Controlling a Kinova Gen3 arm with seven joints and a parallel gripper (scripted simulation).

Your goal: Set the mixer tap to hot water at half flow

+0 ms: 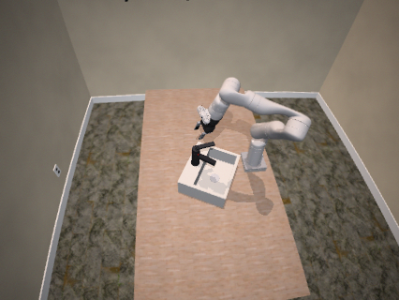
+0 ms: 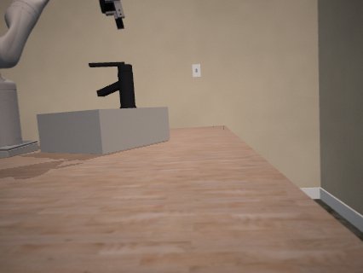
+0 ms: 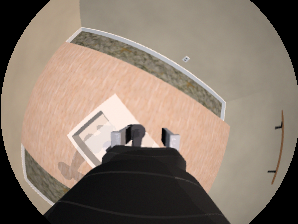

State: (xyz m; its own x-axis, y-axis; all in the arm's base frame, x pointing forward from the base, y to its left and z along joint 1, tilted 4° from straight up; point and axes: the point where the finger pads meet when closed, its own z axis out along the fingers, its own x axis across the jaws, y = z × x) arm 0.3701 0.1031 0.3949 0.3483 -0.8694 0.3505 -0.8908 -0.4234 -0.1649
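1. I see the mixer tap [image 1: 196,156] as a black upright column standing on the rim of a pale grey sink block [image 1: 188,177], which sits on the wooden table [image 1: 206,244] just beside the arm's base plate [image 1: 262,167].
2. From the side, its flat lever [image 2: 106,65] lies level on top of the column, and the spout [image 2: 107,90] juts out lower down on the same side, tilted a little downward.
3. From above, no red mark shows on the tap body near the top; I cannot find a blue dot in any view.
4. The gripper [image 1: 201,128] hangs above and behind the tap, apart from the lever, pointing down toward it. Its fingers are spread wide with nothing between them.
5. In the side view the gripper [image 2: 116,14] is cut off by the top edge; only its lower part shows.
6. In the wrist view the dark gripper body fills the lower half; two fingertips peek over it, and the sink block [image 3: 100,129] is partly covered. The tap is hard to pick out there.
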